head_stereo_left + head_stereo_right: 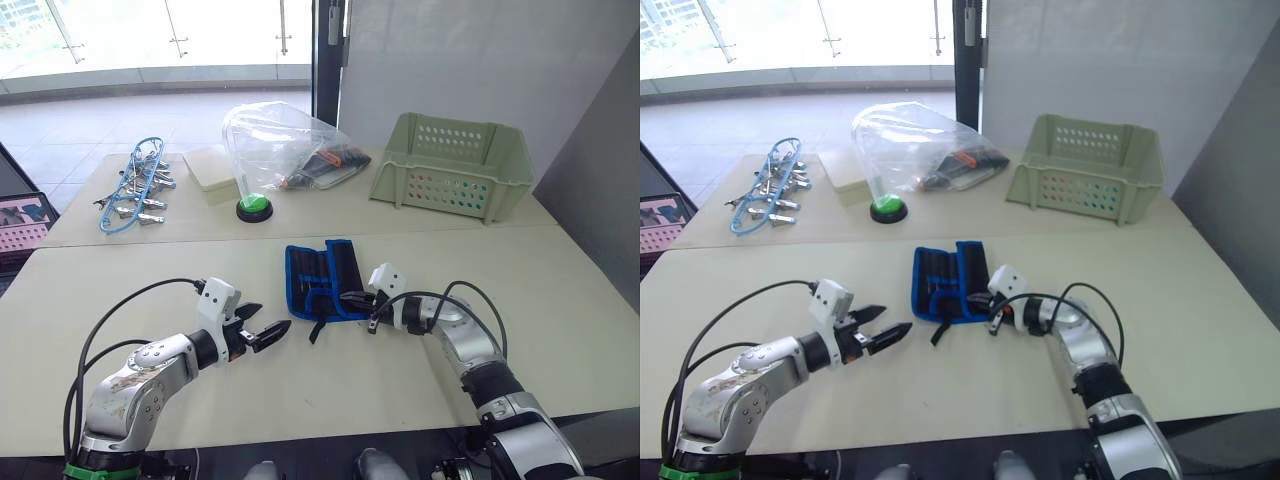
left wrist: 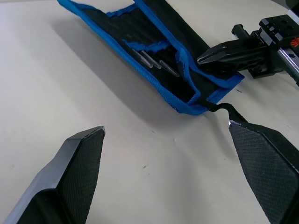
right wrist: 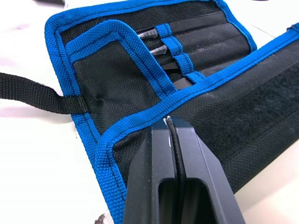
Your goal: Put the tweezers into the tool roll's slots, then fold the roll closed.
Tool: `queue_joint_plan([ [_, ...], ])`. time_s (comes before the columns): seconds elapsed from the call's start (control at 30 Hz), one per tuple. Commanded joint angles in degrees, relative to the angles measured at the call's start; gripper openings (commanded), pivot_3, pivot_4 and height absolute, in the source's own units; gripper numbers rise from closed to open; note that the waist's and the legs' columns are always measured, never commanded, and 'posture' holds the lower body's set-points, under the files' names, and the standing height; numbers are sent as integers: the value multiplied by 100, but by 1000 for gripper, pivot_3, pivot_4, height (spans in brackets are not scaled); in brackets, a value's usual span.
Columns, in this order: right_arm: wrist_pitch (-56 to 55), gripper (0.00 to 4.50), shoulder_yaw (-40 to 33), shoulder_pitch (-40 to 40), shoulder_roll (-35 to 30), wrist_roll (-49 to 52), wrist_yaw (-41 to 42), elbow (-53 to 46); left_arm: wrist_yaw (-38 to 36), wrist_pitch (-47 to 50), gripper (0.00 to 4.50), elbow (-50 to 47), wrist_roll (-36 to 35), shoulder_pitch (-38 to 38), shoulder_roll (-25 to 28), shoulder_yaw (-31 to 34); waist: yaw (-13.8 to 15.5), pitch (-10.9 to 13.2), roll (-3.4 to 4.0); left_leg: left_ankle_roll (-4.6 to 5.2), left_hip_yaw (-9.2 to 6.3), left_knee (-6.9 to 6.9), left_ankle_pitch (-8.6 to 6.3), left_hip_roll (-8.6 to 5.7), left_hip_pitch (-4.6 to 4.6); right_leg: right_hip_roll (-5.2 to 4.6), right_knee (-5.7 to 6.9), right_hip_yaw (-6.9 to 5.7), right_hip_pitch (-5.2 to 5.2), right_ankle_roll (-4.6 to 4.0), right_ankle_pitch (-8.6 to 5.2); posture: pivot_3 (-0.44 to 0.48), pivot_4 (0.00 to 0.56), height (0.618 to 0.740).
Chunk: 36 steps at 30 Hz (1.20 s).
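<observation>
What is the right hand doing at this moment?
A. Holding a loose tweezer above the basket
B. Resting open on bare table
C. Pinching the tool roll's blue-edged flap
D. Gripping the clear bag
C: in the right wrist view the right hand is shut on the blue edging of the tool roll.

Tool roll (image 3: 187, 107): coarse woven, seemingly matt cloth

Glass-fronted lab, pale worktables (image 1: 150, 300)

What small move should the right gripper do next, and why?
Probably stay shut and still, holding the roll in place while the left gripper comes to its left edge. The right gripper is shut on the tool roll edge, the tweezers sit in the slots, and the roll lies partly open.
</observation>
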Motion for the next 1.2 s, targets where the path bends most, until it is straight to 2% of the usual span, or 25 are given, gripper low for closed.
queue_joint_plan([
  [0.03, 268, 0, 93, 230, -5, -105, -31, 99, 320, 338, 3941, -98, -509, -254, -304, 242, 3, -3, -4, 0, -3, 1, 0, 0, 1, 0, -1, -2, 3, 0, 0, 0, 150, 740],
  [0.2, 475, 0, 6, 332, 76, 20, -86, -32, 856, 635, 2366, 74, -852, -524, -737, 528, -1, -4, -5, 0, -5, 1, 0, -1, 6, 1, -1, -3, 9, 0, 0, 0, 150, 740],
  [0.43, 513, 0, -7, 331, 74, -39, -152, -127, 1078, 875, 66, 226, -747, -615, -716, 272, -2, -4, -5, -1, -5, 0, 0, -2, 7, 1, -4, -3, 12, 0, 0, 0, 150, 740],
  [0.67, 563, 0, -46, 266, 68, -11, -188, -206, 1086, 848, 29, 364, -753, -699, -639, 296, -3, -4, -5, -2, -5, 0, 1, -2, 9, 1, -8, -3, 14, 0, 0, 0, 150, 740],
  [0.77, 553, 0, -51, 273, 80, -3, -199, -196, 1130, 822, 29, 334, -1019, -795, -727, 592, -3, -4, -5, -3, -5, 0, 1, -2, 9, 1, -10, -3, 14, 0, 0, 0, 150, 740],
  [0.83, 550, 0, -47, 287, 87, -1, -205, -190, 1171, 823, 559, 355, -1184, -853, -780, 768, -3, -4, -5, -3, -5, -1, 1, -2, 8, 1, -10, -3, 14, 0, 0, 0, 150, 740],
  [1.0, 543, 0, -22, 301, 99, -18, -206, -182, 1380, 745, 2086, 526, -909, -862, -694, 730, -3, -4, -5, -3, -6, -4, 1, -2, 9, 1, -17, -4, 16, 0, 0, 0, 150, 740],
  [1.2, 561, 0, -26, 307, 99, -9, -199, -207, 1517, 912, 2086, 546, -866, -814, -814, 431, -3, -4, -5, -3, -7, -5, 1, -2, 6, 0, -27, -5, 18, 0, 0, 0, 150, 740],
])
